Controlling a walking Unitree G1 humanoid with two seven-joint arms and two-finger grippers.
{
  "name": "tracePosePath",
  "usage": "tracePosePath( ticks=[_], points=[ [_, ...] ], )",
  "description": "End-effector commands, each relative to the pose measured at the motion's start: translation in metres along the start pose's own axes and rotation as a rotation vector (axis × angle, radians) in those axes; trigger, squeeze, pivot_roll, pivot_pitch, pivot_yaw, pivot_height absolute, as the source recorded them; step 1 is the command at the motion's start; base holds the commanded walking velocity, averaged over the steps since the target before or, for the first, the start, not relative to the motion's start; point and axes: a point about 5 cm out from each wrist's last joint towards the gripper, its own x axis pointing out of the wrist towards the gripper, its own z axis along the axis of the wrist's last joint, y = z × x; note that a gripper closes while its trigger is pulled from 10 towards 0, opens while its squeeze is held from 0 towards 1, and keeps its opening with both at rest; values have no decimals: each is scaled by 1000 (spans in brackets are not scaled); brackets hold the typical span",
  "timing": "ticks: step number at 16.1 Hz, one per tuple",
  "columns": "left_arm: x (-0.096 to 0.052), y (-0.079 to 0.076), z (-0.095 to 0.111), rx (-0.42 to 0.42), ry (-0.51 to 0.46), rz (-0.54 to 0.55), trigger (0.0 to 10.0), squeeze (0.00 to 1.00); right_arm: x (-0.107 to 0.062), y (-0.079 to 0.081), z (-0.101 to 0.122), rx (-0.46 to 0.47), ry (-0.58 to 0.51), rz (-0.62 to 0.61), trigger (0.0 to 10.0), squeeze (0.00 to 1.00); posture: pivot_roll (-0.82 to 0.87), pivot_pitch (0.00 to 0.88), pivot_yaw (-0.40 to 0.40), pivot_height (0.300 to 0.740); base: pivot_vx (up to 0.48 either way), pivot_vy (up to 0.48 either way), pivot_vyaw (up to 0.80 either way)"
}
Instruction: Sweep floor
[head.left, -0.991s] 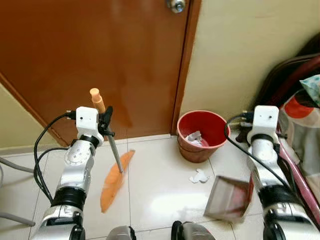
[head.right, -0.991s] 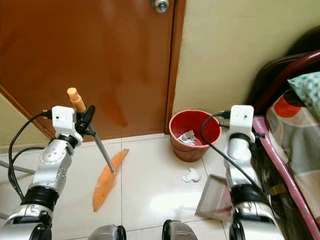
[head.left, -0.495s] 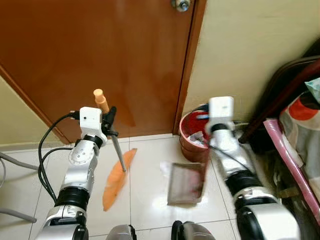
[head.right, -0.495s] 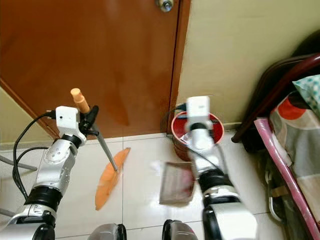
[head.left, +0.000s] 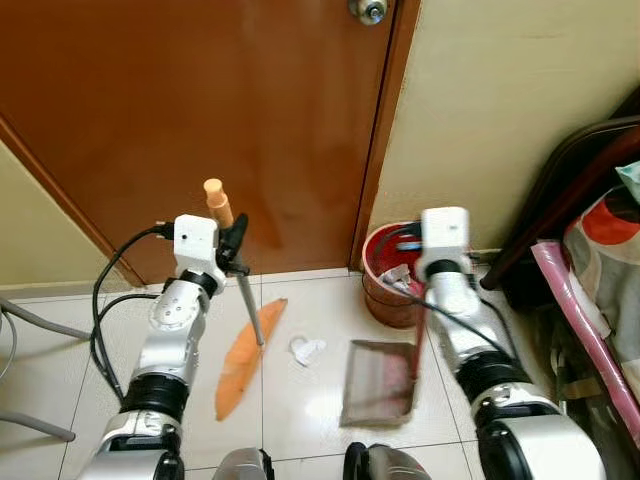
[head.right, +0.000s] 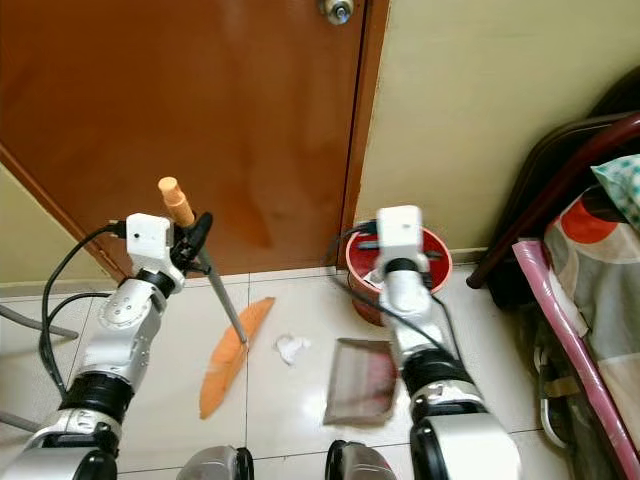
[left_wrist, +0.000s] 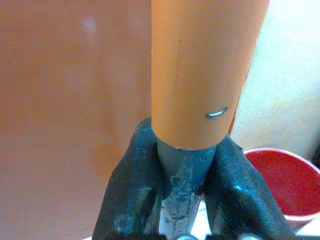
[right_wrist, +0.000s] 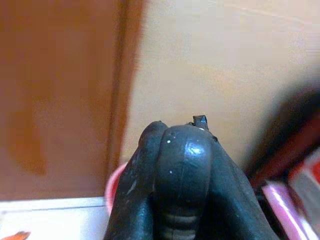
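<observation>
Crumpled paper (head.left: 306, 349) lies unswept between orange broom (head.left: 243, 358), grasped by left gripper (head.left: 237, 246), and dustpan (head.left: 380, 383) at its 3 o'clock; right fingers (right_wrist: 182, 170) clenched on its handle

Orange-bristled broom (head.left: 244, 355) with grey shaft and orange grip, tilted at lower centre-left, head on the white tiled floor (head.left: 320, 400); crumpled white paper scrap (head.left: 304, 349) lying just right of the head; brown dustpan (head.left: 379, 382) resting flat further right, below the red bin (head.left: 392, 288).
</observation>
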Motion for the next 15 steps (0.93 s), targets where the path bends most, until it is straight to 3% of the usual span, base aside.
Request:
tracePosePath(
  ticks=[1,4,7,8,12,14,15],
  points=[
    [10,-10,13,-14,-61,-36,10000,0,-2,-4,-4,24,11,-38,10000,0,12,118,-24,740,0,0,0],
    [16,-38,20,-101,-70,-165,10000,0,-4,-2,-8,39,28,-52,10000,0,2,117,-13,740,0,0,0],
    [9,-46,19,-190,-50,-172,10000,0,-8,2,-13,41,48,-47,10000,0,7,124,-7,740,0,0,0],
    [8,-45,19,-207,-49,-154,10000,0,-8,4,-14,38,53,-40,10000,0,7,124,-7,740,0,0,0],
    [15,-25,33,-462,-84,97,10000,0,-8,18,-12,37,66,14,10000,0,14,129,-20,740,0,0,0],
    [17,-13,38,-537,-100,168,10000,0,-7,20,-10,42,63,20,10000,0,11,128,-20,740,0,0,0],
    [16,-9,38,-517,-100,176,10000,0,-8,20,-10,43,62,21,10000,0,11,128,-20,740,0,0,0]
  ],
)
